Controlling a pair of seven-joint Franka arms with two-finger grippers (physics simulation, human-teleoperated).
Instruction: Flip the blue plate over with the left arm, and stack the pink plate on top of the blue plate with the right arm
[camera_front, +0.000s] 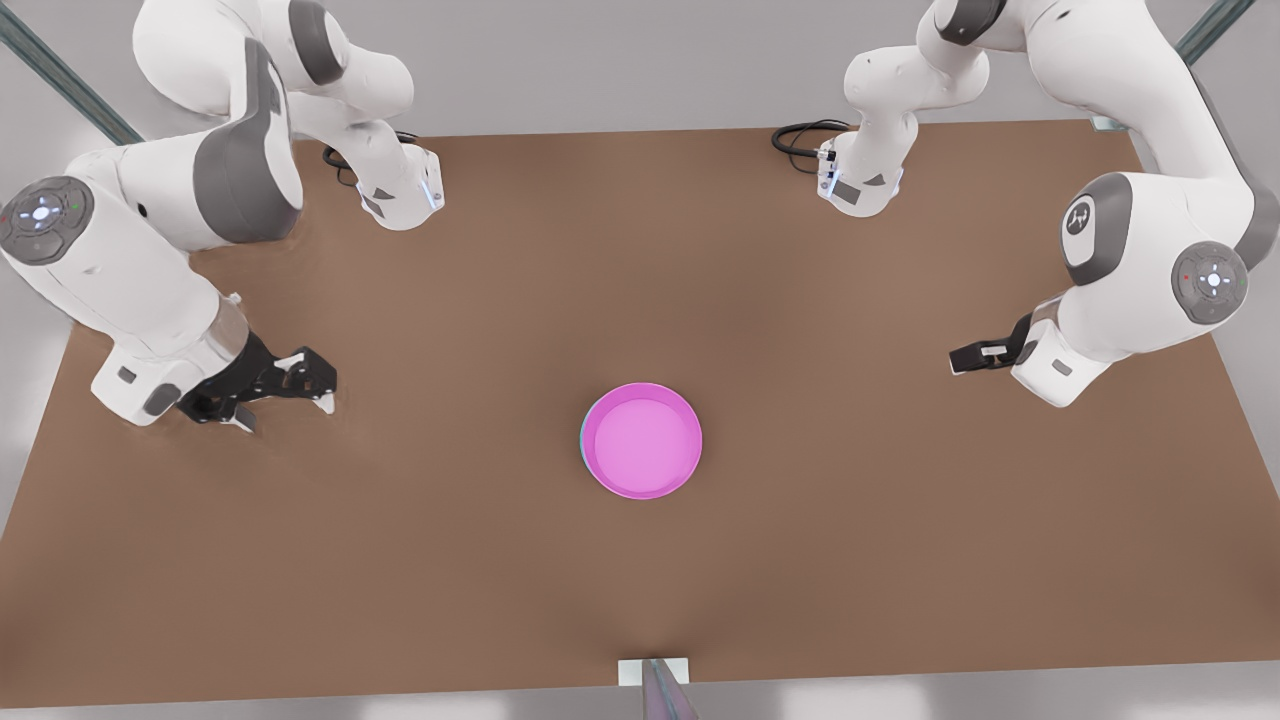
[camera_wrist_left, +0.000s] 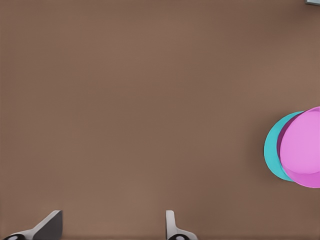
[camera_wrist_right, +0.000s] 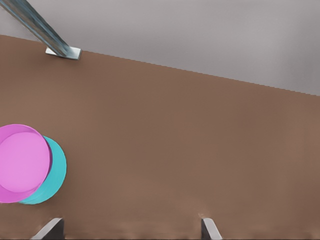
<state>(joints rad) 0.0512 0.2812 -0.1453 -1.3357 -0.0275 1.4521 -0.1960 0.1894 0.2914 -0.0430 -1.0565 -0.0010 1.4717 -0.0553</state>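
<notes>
The pink plate (camera_front: 642, 441) was seen stacked on the blue plate (camera_wrist_left: 272, 150) near the table's (camera_front: 400, 560) middle. The job looked done. The left gripper (camera_wrist_left: 112, 227) and right gripper (camera_wrist_right: 131, 231) were held apart, well away.

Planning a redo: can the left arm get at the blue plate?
Probably not cleanly: the pink plate sits on the blue plate, leaving a rim sliver exposed. The path from the left end effector looks free.
</notes>
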